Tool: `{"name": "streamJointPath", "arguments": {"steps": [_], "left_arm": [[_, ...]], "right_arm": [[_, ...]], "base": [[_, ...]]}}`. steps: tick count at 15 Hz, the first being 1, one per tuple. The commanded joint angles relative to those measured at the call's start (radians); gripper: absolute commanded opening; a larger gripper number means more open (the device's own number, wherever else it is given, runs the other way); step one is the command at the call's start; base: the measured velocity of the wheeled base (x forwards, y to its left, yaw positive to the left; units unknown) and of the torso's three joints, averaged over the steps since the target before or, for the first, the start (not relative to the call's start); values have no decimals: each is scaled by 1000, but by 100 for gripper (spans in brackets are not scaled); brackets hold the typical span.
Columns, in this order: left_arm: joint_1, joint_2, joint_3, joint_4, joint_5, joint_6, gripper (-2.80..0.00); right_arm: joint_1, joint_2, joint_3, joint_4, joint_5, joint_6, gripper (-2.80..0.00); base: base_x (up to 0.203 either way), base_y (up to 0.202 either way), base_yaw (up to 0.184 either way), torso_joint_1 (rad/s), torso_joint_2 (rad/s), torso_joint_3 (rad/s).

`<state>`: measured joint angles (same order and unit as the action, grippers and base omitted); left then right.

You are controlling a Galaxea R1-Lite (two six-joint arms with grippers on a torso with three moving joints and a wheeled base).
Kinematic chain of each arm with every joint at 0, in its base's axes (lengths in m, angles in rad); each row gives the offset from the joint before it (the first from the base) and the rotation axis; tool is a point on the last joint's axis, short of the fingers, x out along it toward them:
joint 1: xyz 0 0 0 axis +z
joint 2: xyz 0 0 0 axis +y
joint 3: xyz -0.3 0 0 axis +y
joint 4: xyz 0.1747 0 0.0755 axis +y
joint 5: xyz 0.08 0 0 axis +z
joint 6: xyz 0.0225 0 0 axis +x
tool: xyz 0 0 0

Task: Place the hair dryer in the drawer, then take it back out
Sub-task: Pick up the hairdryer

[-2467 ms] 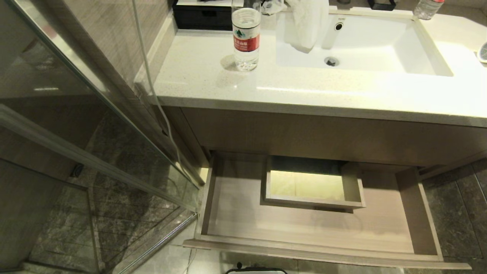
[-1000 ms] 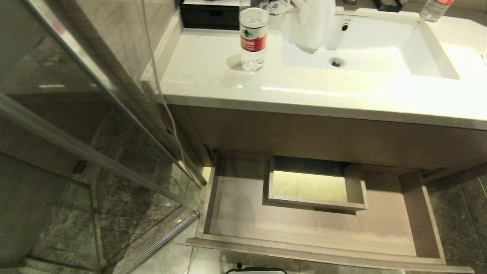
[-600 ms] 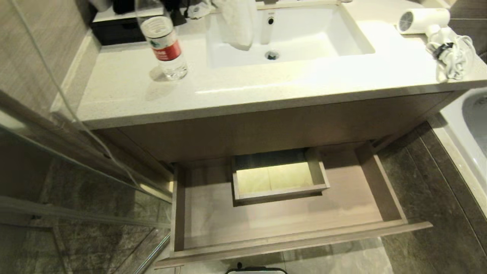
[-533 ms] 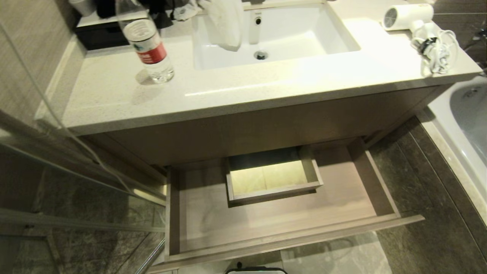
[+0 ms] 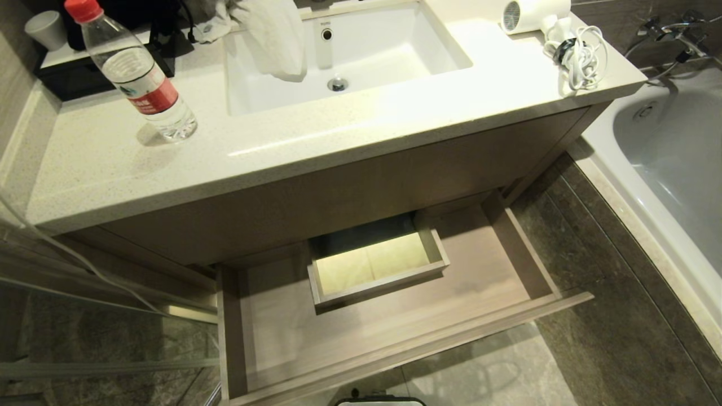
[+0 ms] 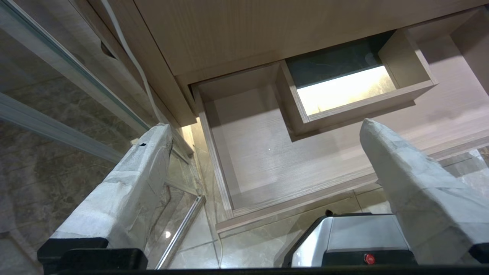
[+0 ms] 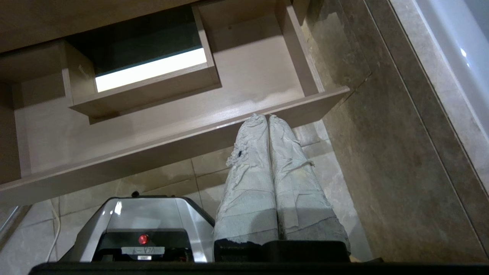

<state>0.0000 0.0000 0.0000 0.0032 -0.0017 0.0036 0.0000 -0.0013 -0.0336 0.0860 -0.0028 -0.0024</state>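
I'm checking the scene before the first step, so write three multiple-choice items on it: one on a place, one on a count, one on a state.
1. Where is the hair dryer?
A. in the drawer
B. on the countertop, right of the sink
C. in the bathtub

2. How many water bottles stand on the countertop?
A. one
B. two
C. three

3. What state is the drawer in?
A. shut
B. pulled open and empty
C. open, holding a towel

Answers:
1 B, it lies by its bundled cord at the right end, beside the sink.
2 B, a water bottle with a red cap and another at the sink's back right corner.
3 B, bare wood shows inside.
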Motion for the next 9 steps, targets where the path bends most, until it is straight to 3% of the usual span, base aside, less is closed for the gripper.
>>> {"name": "streamJointPath", "arguments": {"steps": [1,9], "left_arm": [[0,0,0,0,0,-1,0],[0,0,0,0,0,1,0]], "right_arm": [[0,1,0,0,0,-1,-280],[0,1,0,1,0,-2,-280]], "base": [[0,0,0,0,0,0],[0,0,0,0,0,0]]}}
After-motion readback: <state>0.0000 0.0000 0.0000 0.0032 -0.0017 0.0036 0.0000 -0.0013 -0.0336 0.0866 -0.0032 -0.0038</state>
